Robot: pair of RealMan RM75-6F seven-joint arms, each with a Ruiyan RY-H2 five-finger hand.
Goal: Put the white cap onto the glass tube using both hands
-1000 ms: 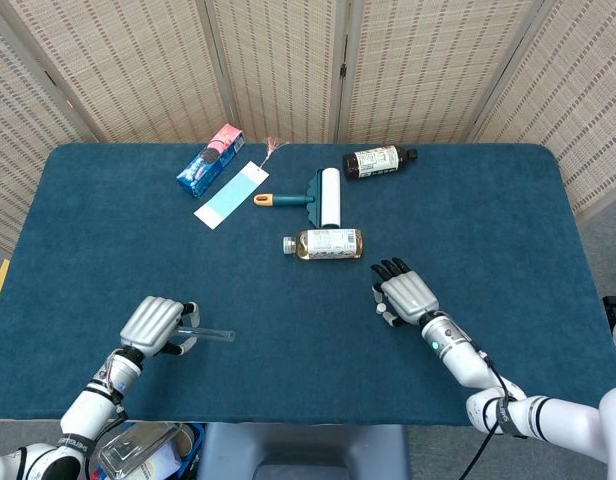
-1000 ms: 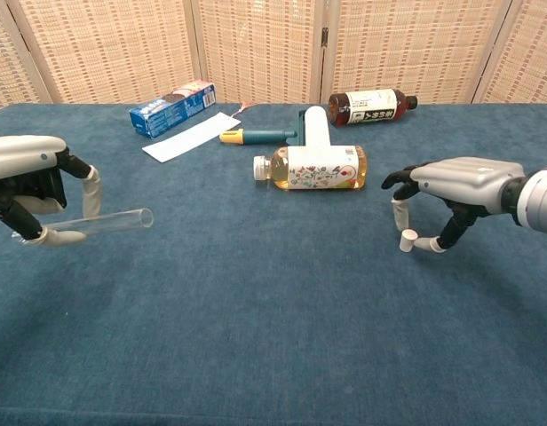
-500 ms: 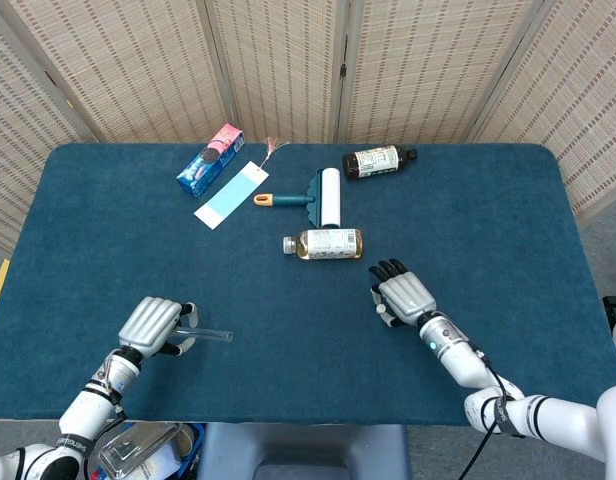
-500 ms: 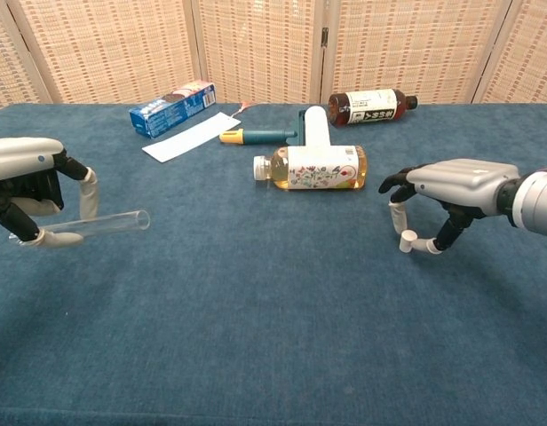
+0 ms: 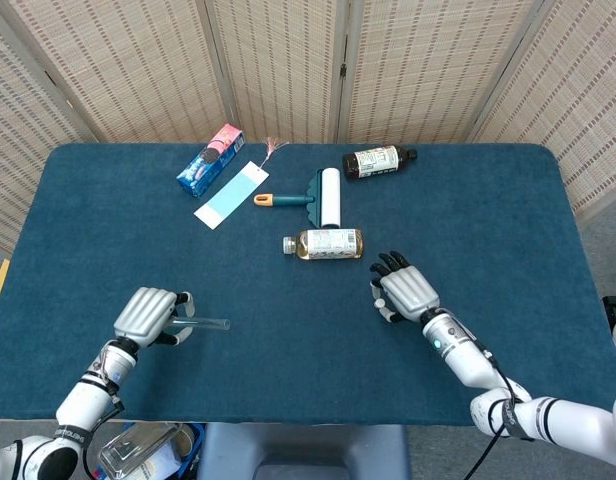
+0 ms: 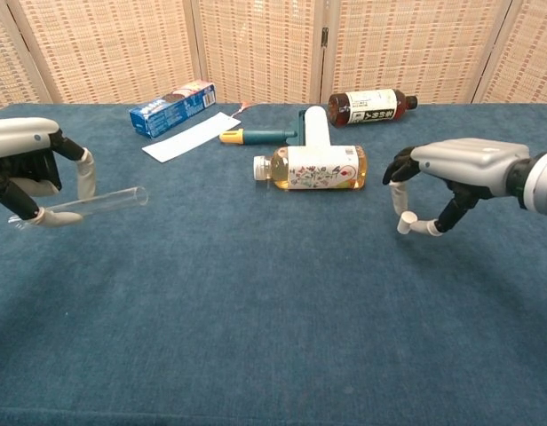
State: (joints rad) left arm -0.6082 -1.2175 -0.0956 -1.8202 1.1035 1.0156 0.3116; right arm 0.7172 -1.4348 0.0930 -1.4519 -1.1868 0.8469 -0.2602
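My left hand (image 6: 29, 173) (image 5: 148, 315) holds the clear glass tube (image 6: 100, 202) (image 5: 203, 323) above the cloth at the near left. The tube lies nearly level, its open end pointing right. On the right side, my right hand (image 6: 455, 173) (image 5: 406, 292) pinches the small white cap (image 6: 404, 223) between thumb and a finger, lifted off the table. In the head view the cap is hidden under that hand. A wide stretch of blue cloth separates cap and tube.
A yellow-liquid bottle (image 5: 328, 243) lies mid-table just beyond the right hand. Behind it are a lint roller (image 5: 323, 197), a dark bottle (image 5: 378, 160), a blue box (image 5: 210, 160) and a blue-white card (image 5: 228, 195). Folding screens stand behind the blue table (image 5: 488, 210).
Both hands have risen slightly off the table. The left hand lifted the tube and the right hand lifted the cap, moving a little away from me.
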